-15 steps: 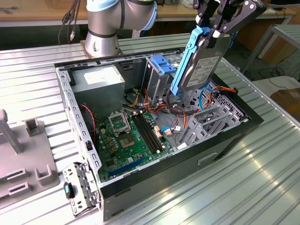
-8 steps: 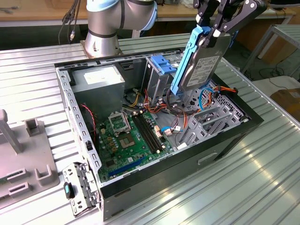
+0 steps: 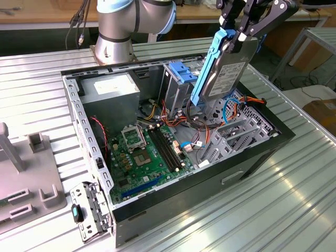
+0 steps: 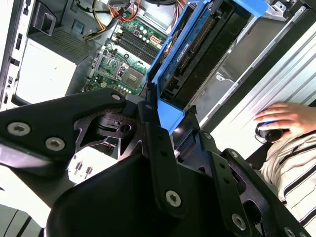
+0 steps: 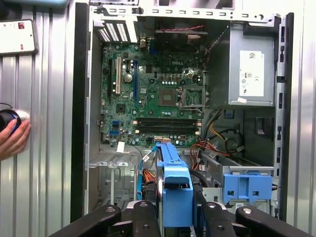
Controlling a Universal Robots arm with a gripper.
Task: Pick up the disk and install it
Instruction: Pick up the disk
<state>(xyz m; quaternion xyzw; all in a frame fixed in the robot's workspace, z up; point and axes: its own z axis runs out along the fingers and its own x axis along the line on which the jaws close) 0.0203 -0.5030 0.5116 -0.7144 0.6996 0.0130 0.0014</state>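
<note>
The black fingers (image 3: pixel 262 23) are pinched on the top end of the disk (image 3: pixel 228 71), one on each side of its blue carrier rail. In both wrist views the fingers (image 4: pixel 158 143) (image 5: pixel 140 217) bracket that blue frame (image 5: pixel 175 197) closely. The disk (image 4: pixel 197 54) hangs on edge, tilted, with its grey labelled face towards the exterior view's right. Its lower end sits over the open computer case (image 3: pixel 184 194), just beside the upright drive cage (image 3: pixel 181 73) with the blue plastic top (image 5: pixel 248 186). From here I cannot tell whether the lower tip touches anything inside.

Below it lie bundled red, orange and black wires. Further along the case floor is the green motherboard (image 3: pixel 147 157), and the grey power supply (image 3: pixel 110 89) is in the far corner. The case rests on its side on the ribbed metal worktop (image 3: pixel 273 210). A person's hand (image 5: pixel 12 140) rests on the worktop beside the case, over a small dark object.
</note>
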